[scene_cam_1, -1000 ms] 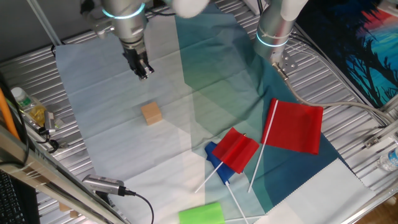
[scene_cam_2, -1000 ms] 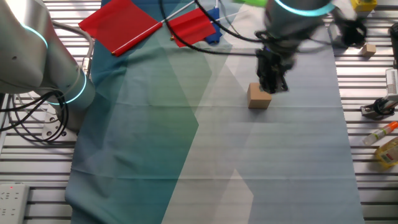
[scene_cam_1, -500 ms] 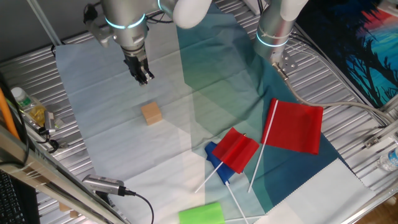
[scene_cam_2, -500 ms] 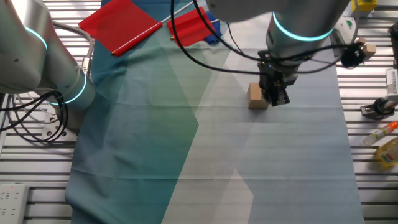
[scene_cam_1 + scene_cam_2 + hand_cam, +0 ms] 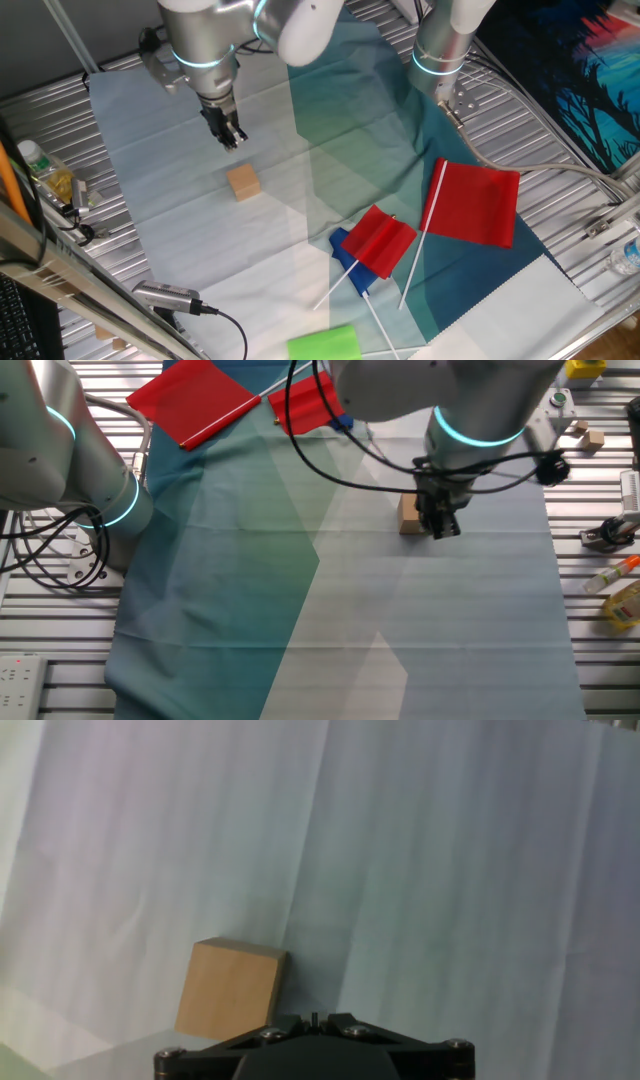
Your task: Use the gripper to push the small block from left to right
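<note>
The narrow black two-finger gripper (image 5: 231,138) on the silver-grey arm with the cyan-lit ring has its fingers pressed together, holding nothing. It hangs above the pale blue-grey cloth (image 5: 150,190). The small light tan wooden cube (image 5: 243,182) sits on that cloth just beside the fingertips, a narrow gap between them; in the hand view the cube (image 5: 231,989) lies just ahead-left of the tip.

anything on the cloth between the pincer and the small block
Nothing: in one fixed view only bare pale cloth separates the pincer from the small block.
</note>
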`<action>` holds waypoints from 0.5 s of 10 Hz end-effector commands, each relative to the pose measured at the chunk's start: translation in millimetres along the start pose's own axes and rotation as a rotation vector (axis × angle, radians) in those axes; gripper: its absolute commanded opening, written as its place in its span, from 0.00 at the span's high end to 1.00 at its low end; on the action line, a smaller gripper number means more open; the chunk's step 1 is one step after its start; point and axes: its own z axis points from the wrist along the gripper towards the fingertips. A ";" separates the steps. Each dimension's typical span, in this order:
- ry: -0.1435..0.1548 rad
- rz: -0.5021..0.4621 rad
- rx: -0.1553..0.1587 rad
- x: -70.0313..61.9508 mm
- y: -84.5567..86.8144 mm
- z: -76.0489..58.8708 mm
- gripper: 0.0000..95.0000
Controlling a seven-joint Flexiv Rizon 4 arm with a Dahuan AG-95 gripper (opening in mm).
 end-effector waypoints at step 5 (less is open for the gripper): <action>-0.021 0.006 -0.001 0.7 7.2 29.8 1.00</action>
